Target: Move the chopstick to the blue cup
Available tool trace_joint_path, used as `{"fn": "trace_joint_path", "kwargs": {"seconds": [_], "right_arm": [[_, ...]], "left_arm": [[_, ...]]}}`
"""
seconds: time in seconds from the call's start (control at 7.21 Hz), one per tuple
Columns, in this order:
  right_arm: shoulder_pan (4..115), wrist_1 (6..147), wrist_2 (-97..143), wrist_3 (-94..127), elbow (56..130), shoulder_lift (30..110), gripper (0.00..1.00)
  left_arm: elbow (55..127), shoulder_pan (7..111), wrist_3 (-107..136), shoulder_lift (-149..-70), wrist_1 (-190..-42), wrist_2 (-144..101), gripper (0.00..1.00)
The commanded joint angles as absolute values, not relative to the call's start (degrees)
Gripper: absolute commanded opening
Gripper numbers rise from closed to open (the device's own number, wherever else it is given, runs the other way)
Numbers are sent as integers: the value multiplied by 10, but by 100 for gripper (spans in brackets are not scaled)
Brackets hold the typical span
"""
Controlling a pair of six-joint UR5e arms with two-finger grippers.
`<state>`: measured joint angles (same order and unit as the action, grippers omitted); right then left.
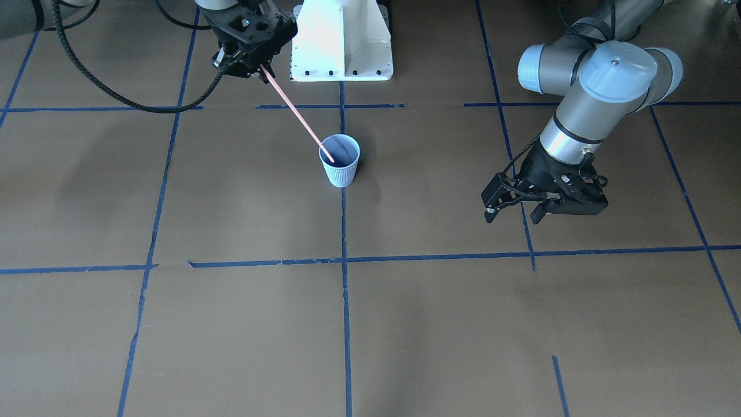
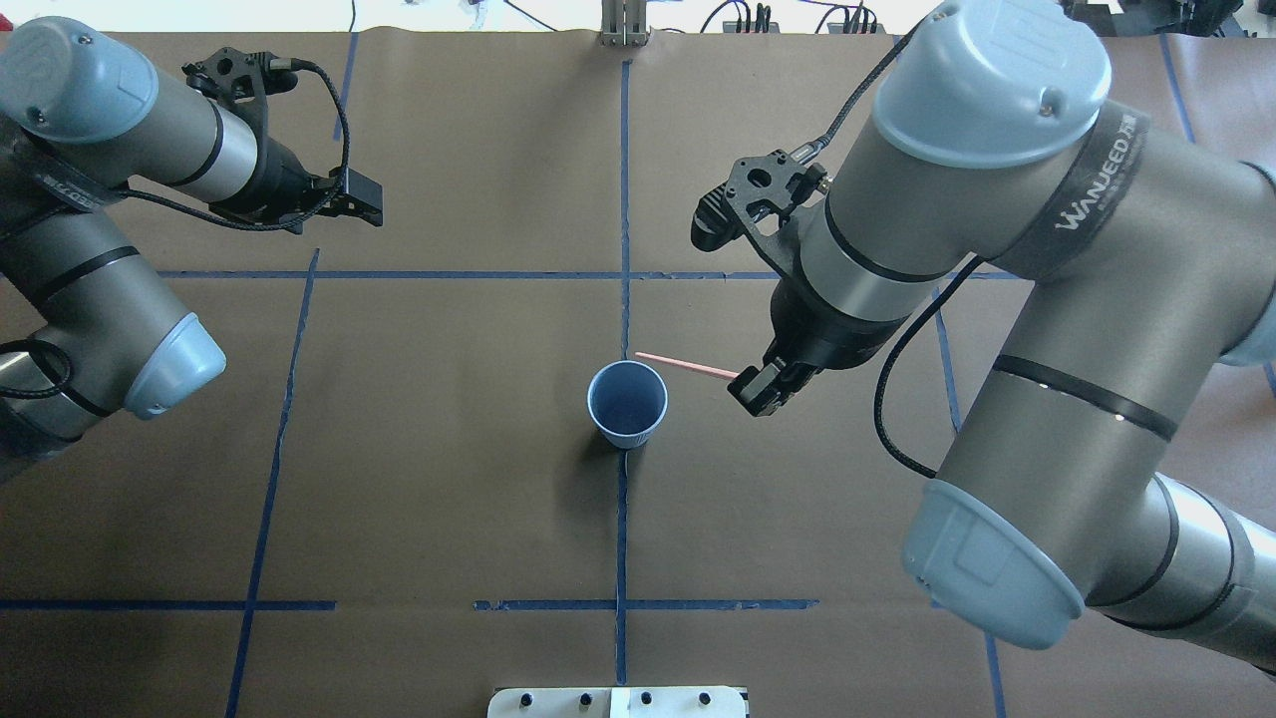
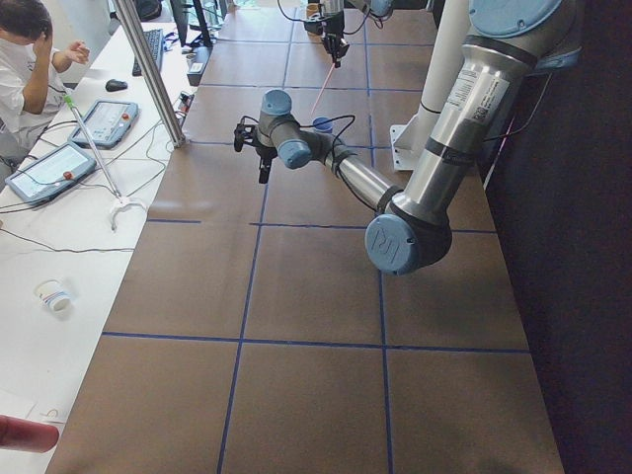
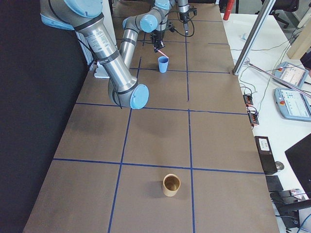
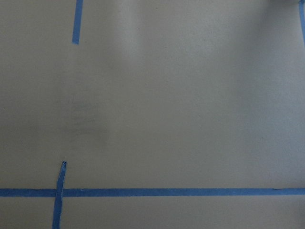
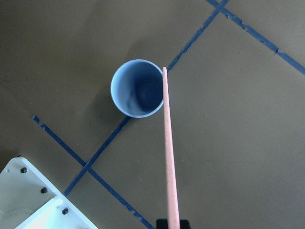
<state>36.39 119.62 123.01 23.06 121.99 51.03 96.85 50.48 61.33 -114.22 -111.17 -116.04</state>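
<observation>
Right pincer (image 1: 255,68) is clamped on one end of the chopstick (image 1: 298,113), so nothing's been dropped yet. The stick isn't upright at all. It slopes down and away from the pincer, with the free tip aimed at the blue cup (image 1: 340,174).

The cup stands upright on the counter (image 1: 231,202), right on the middle tape line (image 1: 345,243), and it sits toward the robot's left of the right pincer. Everything hangs on where that free tip is. In the wrist view it lands bang on the rim, at the edge rather than over the middle of the opening. The front view makes it look like it's already over the mouth, and the overhead puts it at the far lip. Best guess is that it's hovering at rim height, just off centre, but whether it's dipped inside can't be settled from these shots.

Left pincer (image 1: 512,218) hangs spread apart with nothing in it, well away from the cup, so this is clearly the right arm's job.

The next move probably needs the tip nudged over the middle of the opening, then lowered along the stick's own slant before letting go. With the tip that close to the lip and a light paper cup, a bump could tip it over.
</observation>
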Motion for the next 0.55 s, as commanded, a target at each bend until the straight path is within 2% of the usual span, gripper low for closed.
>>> {"fn": "trace_joint_path", "kwargs": {"seconds": [0.0, 0.28, 0.42], "right_arm": [[341, 1195, 1219, 232, 1198, 498, 1], [333, 1163, 1219, 232, 1149, 480, 5], [322, 1138, 1217, 232, 1130, 483, 17]], "left_arm": [[966, 503, 615, -1142, -1112, -1160, 100], [965, 503, 615, -1142, -1113, -1160, 100], [965, 503, 616, -1142, -1113, -1160, 100]]}}
